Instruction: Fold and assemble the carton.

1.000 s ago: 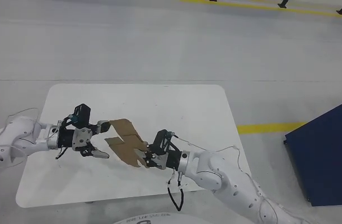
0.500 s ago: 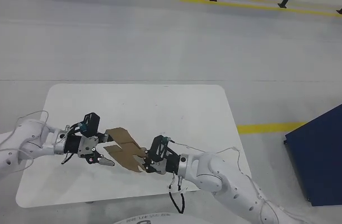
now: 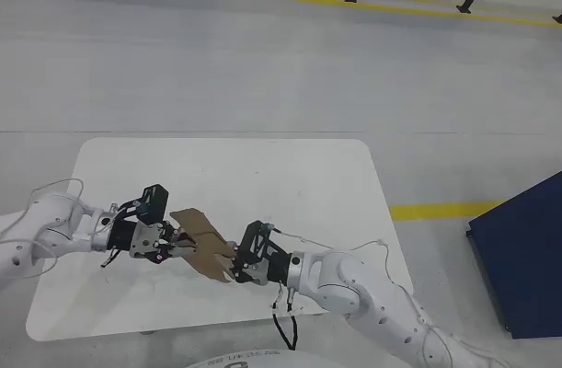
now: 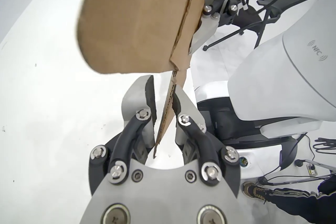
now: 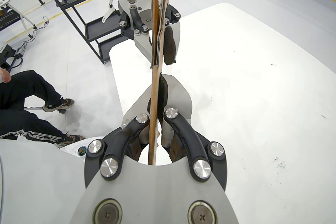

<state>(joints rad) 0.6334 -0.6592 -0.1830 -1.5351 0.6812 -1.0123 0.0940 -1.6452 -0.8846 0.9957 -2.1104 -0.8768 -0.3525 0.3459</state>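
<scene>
Two grippers hold positions at opposite ends of one flat brown carton [image 3: 202, 237] over the near-left part of the white tabletop [image 3: 290, 175].

Item 1, carton: it is an unassembled cardboard blank with its flaps still flat. It sits tilted between the two arms and appears to be off the tabletop surface rather than lying on it. In the left wrist view a broad rounded flap fans out beyond the jaws, and a slit separates it from the neighbouring panel.

Item 2, left gripper [image 4: 164, 86]: it comes in from the left side of the scene and sits at the carton's left end. Its jaws are narrow and straddle a thin edge of the board. One pad [image 4: 176, 101] lies against the cardboard. The other pad [image 4: 150, 96] stands just off it with a visible gap, so the grip is not closed.

Item 3, right gripper [image 5: 157, 83]: it comes in from the near right and sits at the carton's right, near end. Its jaws are clamped on the board, which is seen edge-on with a pad pressed against each face.

Item 4, surroundings: grey floor lies beyond the tabletop, with a yellow line [image 3: 441, 210] to the right. A dark blue panel [image 3: 538, 248] stands at the far right edge.
</scene>
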